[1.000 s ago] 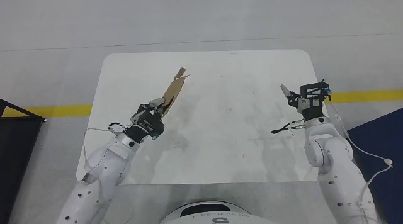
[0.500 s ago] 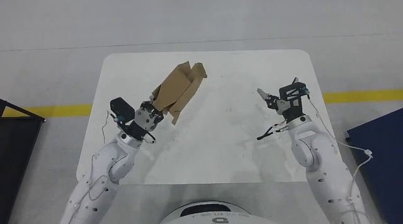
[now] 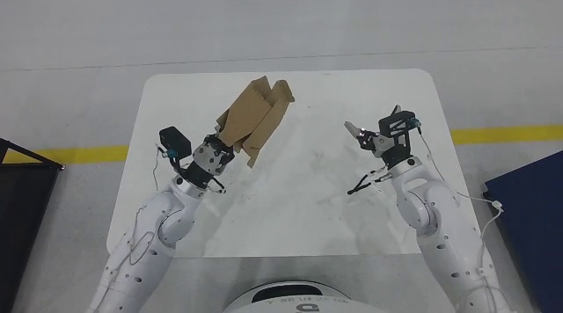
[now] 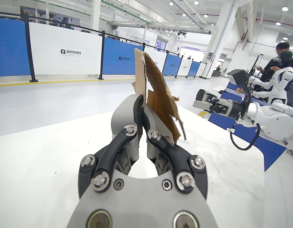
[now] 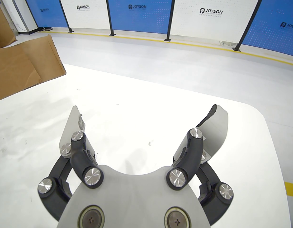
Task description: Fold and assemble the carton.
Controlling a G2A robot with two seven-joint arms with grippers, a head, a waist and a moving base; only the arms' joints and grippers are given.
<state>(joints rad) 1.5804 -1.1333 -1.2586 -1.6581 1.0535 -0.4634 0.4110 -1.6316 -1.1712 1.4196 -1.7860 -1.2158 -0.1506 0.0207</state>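
L gripper [image 4: 142, 110] is clamped shut on carton [image 3: 257, 118] at one panel's lower edge; carton is held up off table [image 3: 352, 207], over its far-left part, partly opened, flaps loose; R gripper [image 5: 146, 112] hangs over table's right half, fingers spread, holding nothing, well apart from carton. Judgement: corrugated board, so light, stiff across panels but hinging easily at creases; one-edge pinch lets it swing; edges look frayed, may tear; best hold for R gripper = free panel edge opposite the clamp. Room: table's middle is bare btw carton & R gripper; carton's far flaps sit near table's far edge.
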